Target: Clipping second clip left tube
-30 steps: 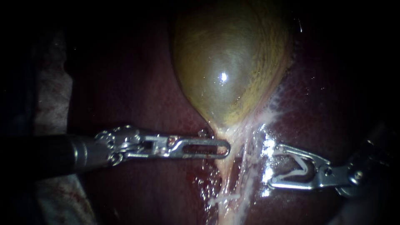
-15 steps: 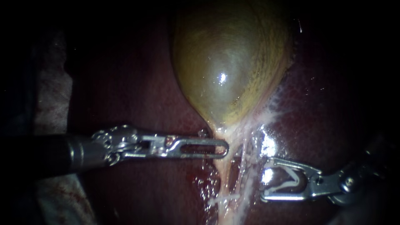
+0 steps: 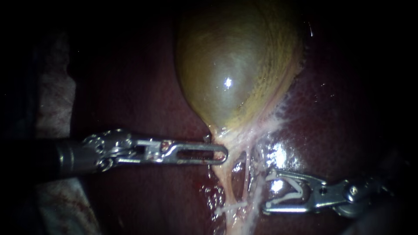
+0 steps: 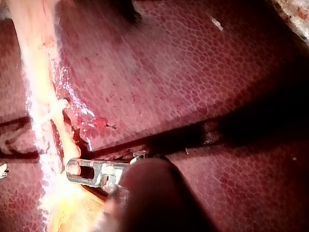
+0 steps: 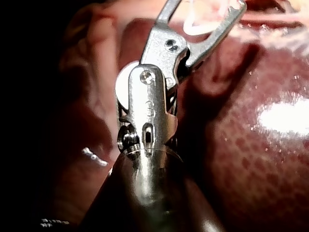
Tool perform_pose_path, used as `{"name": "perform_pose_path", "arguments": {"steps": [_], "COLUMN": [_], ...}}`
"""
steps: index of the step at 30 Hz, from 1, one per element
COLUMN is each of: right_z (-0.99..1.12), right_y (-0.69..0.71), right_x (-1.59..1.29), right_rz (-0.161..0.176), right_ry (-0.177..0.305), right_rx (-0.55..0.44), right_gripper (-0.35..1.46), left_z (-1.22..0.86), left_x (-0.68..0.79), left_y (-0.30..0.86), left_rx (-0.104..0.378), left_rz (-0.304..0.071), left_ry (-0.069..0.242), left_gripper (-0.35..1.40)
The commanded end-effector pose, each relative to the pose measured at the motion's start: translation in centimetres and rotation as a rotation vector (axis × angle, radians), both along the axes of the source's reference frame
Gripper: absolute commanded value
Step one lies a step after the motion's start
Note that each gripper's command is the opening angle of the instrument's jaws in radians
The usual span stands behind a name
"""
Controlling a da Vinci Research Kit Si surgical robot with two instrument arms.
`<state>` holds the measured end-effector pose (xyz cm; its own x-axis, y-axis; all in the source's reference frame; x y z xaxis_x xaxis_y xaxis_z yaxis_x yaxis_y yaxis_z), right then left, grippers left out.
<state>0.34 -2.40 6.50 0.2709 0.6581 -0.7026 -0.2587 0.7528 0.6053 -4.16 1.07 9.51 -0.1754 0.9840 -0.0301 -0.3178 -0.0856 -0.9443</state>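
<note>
The yellow-green gallbladder (image 3: 237, 65) narrows to a pale neck. Below it run the thicker left tube (image 3: 223, 185) and a thinner right tube (image 3: 247, 172). A white clip (image 3: 233, 206) crosses the left tube low down; it is also visible in the left wrist view (image 4: 54, 109). My left instrument (image 3: 220, 154) comes in level, its slotted jaws shut on the gallbladder's neck (image 4: 72, 169). My right instrument (image 3: 266, 193) sits just right of the tubes. Its jaws stand wide apart with a white clip (image 3: 289, 191) seated between them (image 5: 195, 24).
Dark red liver (image 3: 143, 100) lies around the gallbladder and under both instruments (image 4: 193, 72). Pale cloth (image 3: 54, 100) covers the far left edge. A small patch of blood (image 3: 209, 189) sits left of the left tube.
My right instrument has moved left and a little down, closer to the tubes, with its clip. My left instrument has drawn left, pulling the gallbladder's neck with it.
</note>
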Motion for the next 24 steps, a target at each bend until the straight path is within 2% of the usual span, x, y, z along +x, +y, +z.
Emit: {"name": "perform_pose_path", "arguments": {"steps": [1, 6, 13, 19, 24], "right_z": [0.01, 0.07, 0.18, 0.37, 0.58], "right_y": [0.01, 0.05, 0.03, -0.04, -0.10], "right_x": [0.01, 0.12, 0.28, 0.38, 0.47], "right_rz": [-0.005, 0.011, 0.007, -0.028, -0.065], "right_ry": [-0.008, -0.010, 0.011, 0.031, 0.010], "right_rx": [0.012, 0.064, 0.120, 0.155, 0.176], "right_gripper": [0.60, 0.60, 0.57, 0.54, 0.54], "left_z": [-0.01, -0.04, -0.06, -0.09, -0.10], "left_x": [0.00, -0.01, -0.01, -0.01, -0.01], "left_y": [-0.01, -0.02, -0.02, -0.02, -0.01], "left_rx": [0.000, -0.005, -0.003, -0.002, -0.001], "left_rz": [0.002, 0.006, 0.005, 0.005, 0.005], "left_ry": [0.004, 0.006, 0.006, 0.006, 0.006], "left_gripper": [-0.35, -0.35, -0.35, -0.35, -0.35]}}
